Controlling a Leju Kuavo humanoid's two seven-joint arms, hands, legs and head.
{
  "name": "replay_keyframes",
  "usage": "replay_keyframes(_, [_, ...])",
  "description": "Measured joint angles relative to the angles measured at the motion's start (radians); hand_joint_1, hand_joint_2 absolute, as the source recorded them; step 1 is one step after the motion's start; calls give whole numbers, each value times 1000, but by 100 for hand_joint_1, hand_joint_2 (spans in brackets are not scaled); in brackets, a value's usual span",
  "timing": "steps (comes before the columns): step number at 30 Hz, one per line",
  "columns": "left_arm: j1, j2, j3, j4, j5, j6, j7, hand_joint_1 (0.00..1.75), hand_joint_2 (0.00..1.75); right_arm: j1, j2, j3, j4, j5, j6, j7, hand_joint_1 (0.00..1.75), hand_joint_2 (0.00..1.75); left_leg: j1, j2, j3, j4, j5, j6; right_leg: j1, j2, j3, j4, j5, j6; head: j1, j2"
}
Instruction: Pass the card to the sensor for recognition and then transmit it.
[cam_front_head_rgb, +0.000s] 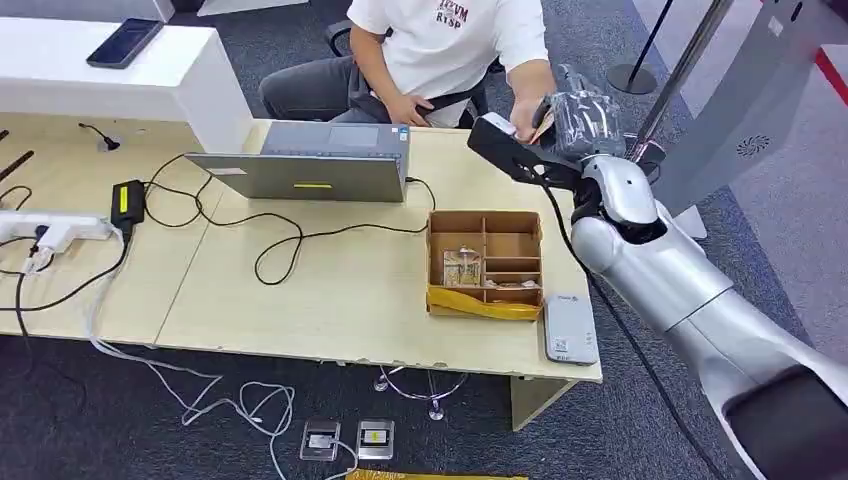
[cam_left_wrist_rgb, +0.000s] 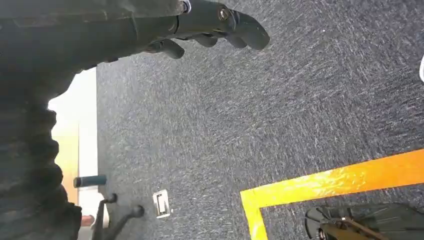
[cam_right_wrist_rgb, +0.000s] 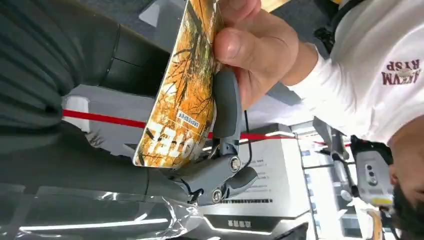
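In the right wrist view an orange card (cam_right_wrist_rgb: 182, 95) with a tree picture stands between the thumb (cam_right_wrist_rgb: 227, 115) and fingers of my right hand. A person's hand (cam_right_wrist_rgb: 255, 45) pinches the card's far end at the same time. From the head view my right hand (cam_front_head_rgb: 585, 120), under a clear plastic cover, is raised past the table's far right edge and meets the seated person's hand (cam_front_head_rgb: 530, 105). The white card sensor (cam_front_head_rgb: 570, 328) lies on the table's near right corner, well short of the hand. My left hand (cam_left_wrist_rgb: 220, 25) hangs over grey carpet, holding nothing.
A cardboard divider box (cam_front_head_rgb: 485, 262) with cards in it stands beside the sensor. Further left on the table are a grey laptop (cam_front_head_rgb: 320, 165), black cables (cam_front_head_rgb: 270, 250) and a power adapter (cam_front_head_rgb: 127, 198). A metal pole (cam_front_head_rgb: 690, 60) rises just right of my raised hand.
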Motion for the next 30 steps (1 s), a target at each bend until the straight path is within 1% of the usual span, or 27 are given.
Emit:
replay_keyframes(2, [0,0,-2,0,0,-1,0,0,175,-8,14,8,38,0,0,2,175,175,0,0,0,0,0,0,0,0,0,0,0,0,0,0])
replay_keyframes(3, [0,0,-4,0,0,-3,1,0,175,-12,20,14,54,0,0,4,94,175,0,0,0,0,0,0,0,0,0,0,0,0,0,0])
replay_keyframes(4, [0,0,-5,0,0,-3,2,0,175,-15,24,20,68,2,0,6,0,175,0,0,0,0,0,0,0,0,0,0,0,0,0,0])
replay_keyframes(8, [0,0,-6,0,-2,-6,2,0,175,-18,32,37,116,10,-4,17,0,175,0,0,0,0,0,0,0,0,0,0,0,0,0,0])
replay_keyframes(12, [1,0,-15,0,-3,-4,2,0,175,-20,30,50,140,-6,-29,26,0,175,0,1,1,0,0,0,0,0,0,0,0,0,0,0])
replay_keyframes(15, [1,0,-23,0,-1,-3,2,0,175,-19,19,51,140,-47,-65,16,0,175,0,1,1,0,0,0,0,1,-1,0,0,0,0,0])
replay_keyframes(17, [1,0,-24,0,0,-3,2,0,175,-11,1,46,118,-87,-105,5,0,175,0,1,2,0,0,0,0,1,-1,0,0,0,0,0])
replay_keyframes(20, [1,0,-25,0,5,-3,2,0,175,23,-33,33,49,-152,-155,-14,0,175,0,2,2,0,0,0,0,1,0,0,0,0,0,0])
replay_keyframes(23, [1,0,-25,0,16,-9,2,0,175,107,-71,-1,-72,-229,-206,-67,0,175,0,2,2,0,0,0,0,1,0,0,0,0,0,0])
replay_keyframes(27, [2,0,-25,0,29,-12,2,0,175,223,-114,-42,-242,-282,-211,-108,0,175,0,2,3,0,0,0,0,1,0,-1,0,0,1,0])
replay_keyframes(30, [2,0,-25,0,31,-12,2,0,175,327,-148,-74,-369,-280,-201,-139,0,175,0,2,2,0,0,0,0,1,0,-1,0,0,0,0])
